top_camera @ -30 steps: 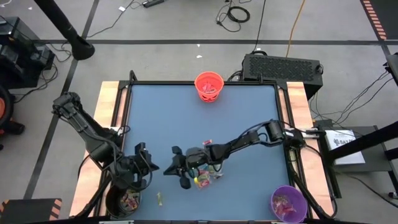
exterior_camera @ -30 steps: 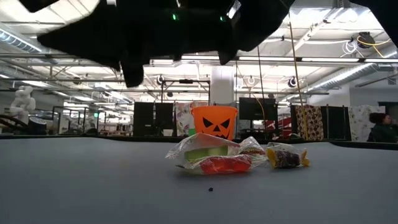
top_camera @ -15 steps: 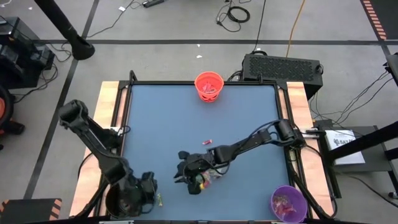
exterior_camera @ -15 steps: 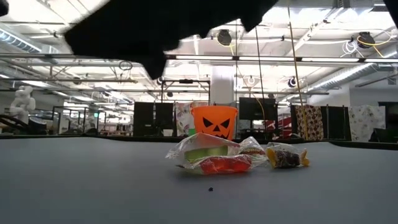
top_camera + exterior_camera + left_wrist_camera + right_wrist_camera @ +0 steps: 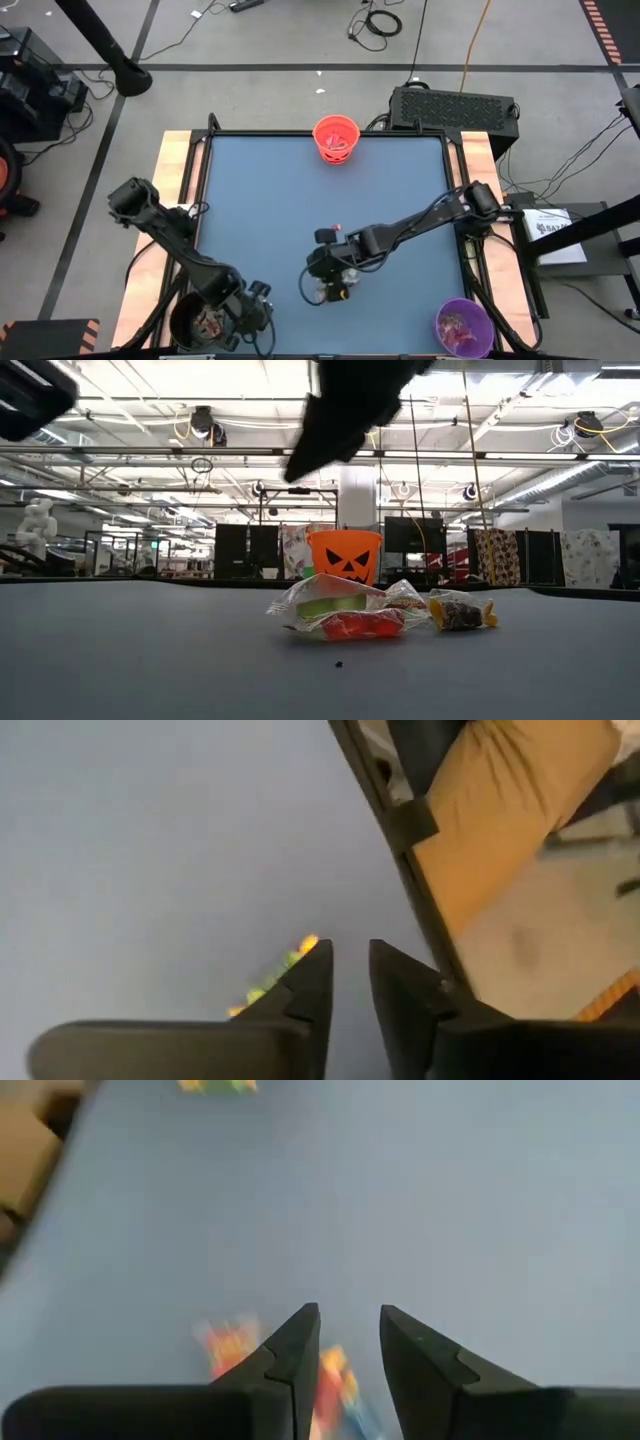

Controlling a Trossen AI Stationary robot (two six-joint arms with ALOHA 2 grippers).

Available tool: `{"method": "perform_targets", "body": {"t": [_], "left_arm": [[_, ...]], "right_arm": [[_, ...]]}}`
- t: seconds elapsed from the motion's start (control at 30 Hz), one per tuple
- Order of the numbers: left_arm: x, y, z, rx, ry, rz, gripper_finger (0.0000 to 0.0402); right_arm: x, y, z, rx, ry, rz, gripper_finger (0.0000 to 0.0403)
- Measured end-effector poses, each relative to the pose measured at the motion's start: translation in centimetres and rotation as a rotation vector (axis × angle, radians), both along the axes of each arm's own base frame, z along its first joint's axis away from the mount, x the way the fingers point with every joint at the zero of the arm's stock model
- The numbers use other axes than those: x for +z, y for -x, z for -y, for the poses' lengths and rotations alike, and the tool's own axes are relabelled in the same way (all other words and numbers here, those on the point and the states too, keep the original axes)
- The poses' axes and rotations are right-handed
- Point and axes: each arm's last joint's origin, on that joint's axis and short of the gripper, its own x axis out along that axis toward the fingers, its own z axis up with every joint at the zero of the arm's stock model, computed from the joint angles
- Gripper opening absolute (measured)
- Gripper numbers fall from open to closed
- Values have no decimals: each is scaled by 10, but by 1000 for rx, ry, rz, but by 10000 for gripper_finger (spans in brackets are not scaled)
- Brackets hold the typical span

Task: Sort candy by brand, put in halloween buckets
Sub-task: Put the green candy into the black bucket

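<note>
Blue tabletop (image 5: 270, 200) fills the scene. Right gripper (image 5: 322, 275) hovers over the last candy cluster (image 5: 340, 285) mid-table, fingers slightly parted, nothing held — a pick looks to be in hand. Left gripper (image 5: 347, 970), narrowly open and empty, sits near the black bucket (image 5: 200, 322) and a stray green-yellow sweet (image 5: 275, 978). Orange bucket (image 5: 336, 139) and purple bucket (image 5: 463, 327) wait apart. Next: descend, pinch one wrapper cleanly.

My table (image 5: 260, 200) is flat slate blue, edged in pale wood. The orange bucket (image 5: 345, 556) wears a black jack-o'-lantern face. The purple bucket (image 5: 464, 327) holds pink and red candy. Nearby wrappers (image 5: 345, 612) shine green, red and clear.
</note>
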Motion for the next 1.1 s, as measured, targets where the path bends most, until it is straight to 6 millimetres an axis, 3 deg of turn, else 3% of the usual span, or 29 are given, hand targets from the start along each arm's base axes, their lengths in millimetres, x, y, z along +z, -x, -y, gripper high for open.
{"method": "perform_targets", "body": {"t": [0.27, 0.5, 0.73, 0.93, 1.1], "left_arm": [[-19, -5, 2, -316, -134, 89, 152], [-23, -6, 2, -409, -226, 164, 154], [-27, -8, 5, -516, -239, 206, 155], [-14, -6, 8, -568, -315, 179, 155], [8, -9, 10, -547, -340, 151, 155]], "right_arm": [[23, 35, 8, -51, 66, -176, 100], [51, 50, 16, -125, 143, -103, 100], [66, 60, 17, -127, 140, -73, 100], [71, 62, 19, -147, 174, -53, 100], [71, 62, 20, -145, 176, -54, 100]]}}
